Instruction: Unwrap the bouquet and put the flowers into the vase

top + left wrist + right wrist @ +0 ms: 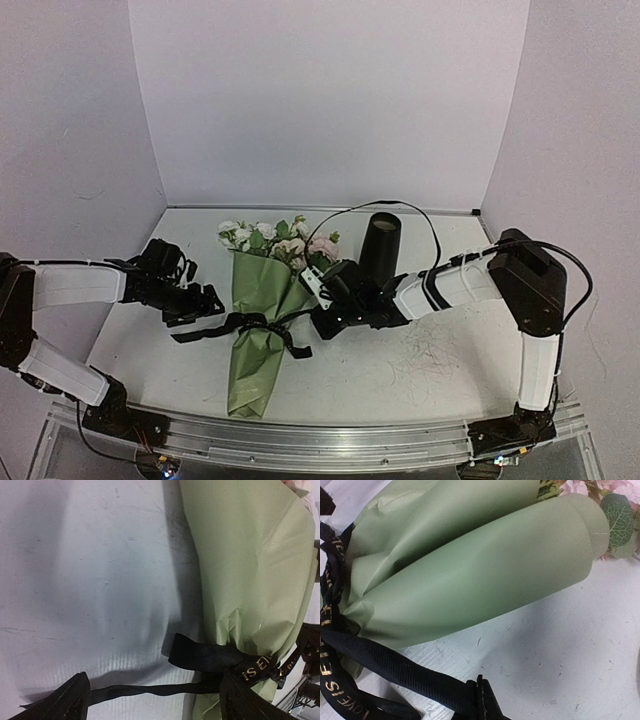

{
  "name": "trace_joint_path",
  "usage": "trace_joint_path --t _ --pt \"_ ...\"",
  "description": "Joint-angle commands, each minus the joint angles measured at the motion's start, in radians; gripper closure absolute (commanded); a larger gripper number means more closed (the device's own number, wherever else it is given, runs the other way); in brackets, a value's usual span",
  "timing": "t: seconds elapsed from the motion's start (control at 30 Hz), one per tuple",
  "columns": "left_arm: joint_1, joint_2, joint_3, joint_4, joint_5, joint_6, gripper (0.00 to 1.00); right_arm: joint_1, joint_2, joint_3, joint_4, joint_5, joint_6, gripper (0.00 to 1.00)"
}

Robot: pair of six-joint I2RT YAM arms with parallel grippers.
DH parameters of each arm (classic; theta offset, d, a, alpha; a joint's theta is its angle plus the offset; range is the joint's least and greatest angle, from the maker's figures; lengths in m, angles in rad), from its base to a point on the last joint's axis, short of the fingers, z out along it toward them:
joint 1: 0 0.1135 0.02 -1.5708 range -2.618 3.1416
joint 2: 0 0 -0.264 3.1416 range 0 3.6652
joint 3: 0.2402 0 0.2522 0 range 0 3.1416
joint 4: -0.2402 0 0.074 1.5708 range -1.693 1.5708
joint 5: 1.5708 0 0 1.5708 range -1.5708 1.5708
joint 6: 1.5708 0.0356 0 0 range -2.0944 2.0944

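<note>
**Pinching the ribbon of a wrapped bouquet**

Lying flat at the centre of the white surface (430,360), the bouquet (262,300) pointed its narrow end toward the bottom of the overhead frame. Its green paper was closed around the stems. The flowers (280,240), pale pink and white with green leaves, spilled out of the wide end toward the back wall. A black ribbon (250,322) with gold lettering was tied around the middle of the cone, its tails trailing out to both sides.

The right tool (320,322) sat just beside the right edge of the paper. It was clenched on one strand of the ribbon, which ran taut from the knot into its closed fingers at the bottom of the right wrist frame.

The left tool (212,303) was low over the surface at the left of the bouquet. It was released, fingers spread wide, and a thin ribbon tail lay across the gap between them.

The vase (381,250) stood upright behind the right arm, to the right of the blooms and apart from the paper.
</note>
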Motion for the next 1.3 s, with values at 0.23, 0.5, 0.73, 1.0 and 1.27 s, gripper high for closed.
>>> trace_joint_path --t 0.23,0.5,0.73,1.0,1.27 --pt "-0.088 0.051 -0.024 0.228 0.129 0.063 0.07 -0.133 -0.042 0.025 -0.090 -0.024 0.126 1.00" --pt "-0.217 0.191 0.054 0.243 0.108 0.129 0.11 -0.138 -0.033 0.038 -0.110 -0.049 0.121 1.00" --pt "-0.241 0.242 0.073 0.243 0.156 0.123 0.25 -0.138 -0.014 0.063 -0.124 -0.101 0.107 1.00" --pt "-0.277 0.272 0.083 0.237 0.171 0.130 0.39 -0.137 -0.012 0.072 -0.126 -0.120 0.099 1.00" --pt "-0.311 0.215 0.091 0.234 0.094 0.141 0.28 -0.137 -0.013 0.069 -0.127 -0.132 0.097 1.00"
